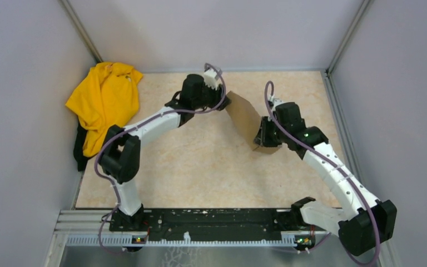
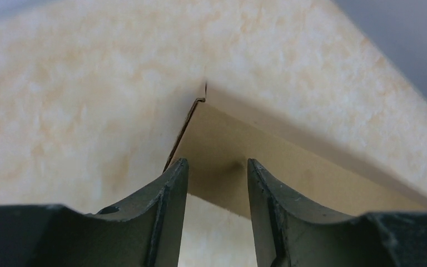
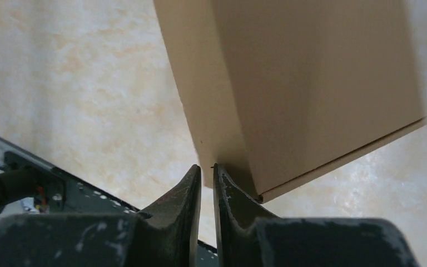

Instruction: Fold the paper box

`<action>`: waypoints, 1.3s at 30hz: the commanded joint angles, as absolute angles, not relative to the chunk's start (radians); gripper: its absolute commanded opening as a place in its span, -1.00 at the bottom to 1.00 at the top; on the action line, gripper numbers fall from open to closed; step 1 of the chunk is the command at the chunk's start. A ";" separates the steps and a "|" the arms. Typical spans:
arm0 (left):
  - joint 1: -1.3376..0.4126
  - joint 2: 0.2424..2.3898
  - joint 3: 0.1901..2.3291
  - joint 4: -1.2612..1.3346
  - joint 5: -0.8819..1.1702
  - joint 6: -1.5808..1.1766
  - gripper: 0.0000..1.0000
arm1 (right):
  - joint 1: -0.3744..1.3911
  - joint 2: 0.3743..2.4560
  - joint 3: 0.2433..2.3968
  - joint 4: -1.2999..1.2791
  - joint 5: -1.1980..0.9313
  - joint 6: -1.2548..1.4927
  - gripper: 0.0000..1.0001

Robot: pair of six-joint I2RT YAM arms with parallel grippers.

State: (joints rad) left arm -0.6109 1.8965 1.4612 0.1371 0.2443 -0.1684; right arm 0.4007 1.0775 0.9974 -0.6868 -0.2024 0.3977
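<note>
Two grippers meet at the paper box (image 1: pixel 246 118), which is tilted up on edge over the table (image 1: pixel 200 167), right of centre. My right gripper (image 3: pixel 207 167) is clamped on its near edge. My left gripper (image 2: pixel 217 164) has its jaws apart at the far corner. Bare tabletop spreads near and left, and a yellow cloth (image 1: pixel 103 103) lies far left.

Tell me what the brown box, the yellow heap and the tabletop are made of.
The brown box looks like matte cardboard: thin, stiff panels with a layered edge visible in the right wrist view. The yellow heap seems to be soft cloth, since it lies crumpled in folds. The tabletop shows a beige marbled pattern, perhaps laminate or vinyl; I cannot tell which.
</note>
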 commanded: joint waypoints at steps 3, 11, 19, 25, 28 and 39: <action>-0.618 1.745 1.147 -0.072 0.168 -0.242 0.01 | 0.398 1.124 0.896 -0.781 -0.141 0.376 -0.72; -0.619 1.459 1.003 -0.136 0.072 -0.338 0.18 | 0.395 1.095 0.987 -0.787 -0.100 0.398 -0.53; -0.544 1.745 1.373 -0.209 0.219 -0.289 0.62 | 0.238 1.247 1.067 -0.781 0.186 0.562 -0.37; -0.522 1.974 1.589 -0.230 0.266 -0.276 0.97 | 0.160 1.227 1.001 -0.737 0.310 0.663 -0.13; -0.514 2.032 1.632 -0.206 0.271 -0.272 0.97 | 0.155 1.158 0.973 -0.762 0.487 0.745 0.28; -0.513 2.158 1.712 -0.186 0.294 -0.275 0.97 | -0.022 1.241 0.869 -0.660 0.437 0.845 0.75</action>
State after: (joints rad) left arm -0.5163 2.1384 1.6730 -0.2054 0.2687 -0.2871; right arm 0.0433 1.1595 0.8898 -0.7418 0.4854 0.8055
